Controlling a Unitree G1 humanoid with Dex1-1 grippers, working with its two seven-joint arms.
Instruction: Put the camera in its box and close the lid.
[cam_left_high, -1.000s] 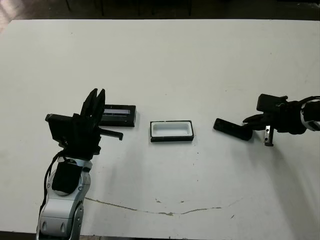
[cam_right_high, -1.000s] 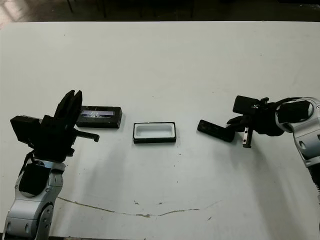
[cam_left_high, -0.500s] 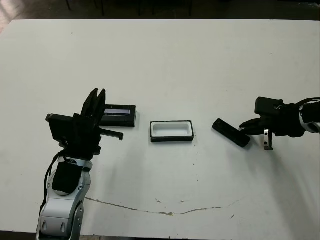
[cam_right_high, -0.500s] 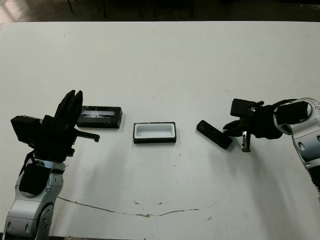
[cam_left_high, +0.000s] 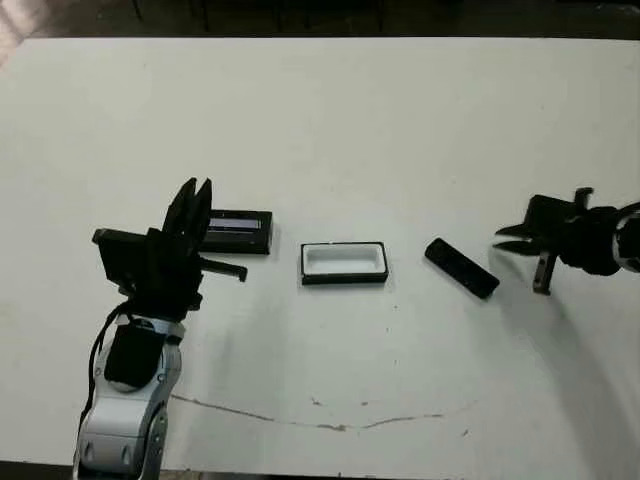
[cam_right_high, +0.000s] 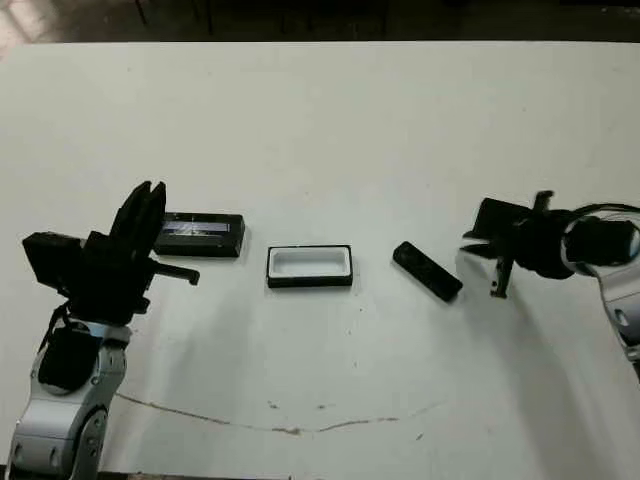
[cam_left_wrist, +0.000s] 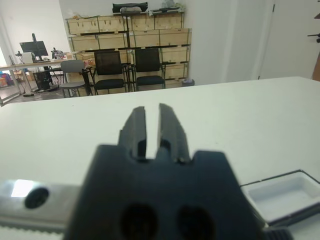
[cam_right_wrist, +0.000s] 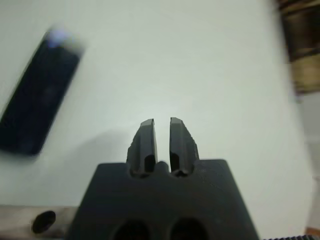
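Nearest, the left gripper (cam_left_high: 195, 200) stands raised, fingers nearly together and empty, before the lid (cam_left_high: 238, 231); the box (cam_left_high: 343, 262) sits centre, the camera (cam_left_high: 461, 267) lies right of it, apart from the narrow-gapped, empty right gripper (cam_left_high: 510, 239).

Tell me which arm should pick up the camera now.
Right. The right tool hangs just beside the camera, which lies free on the table right of the box. The left tool is raised by the lid, farther off.
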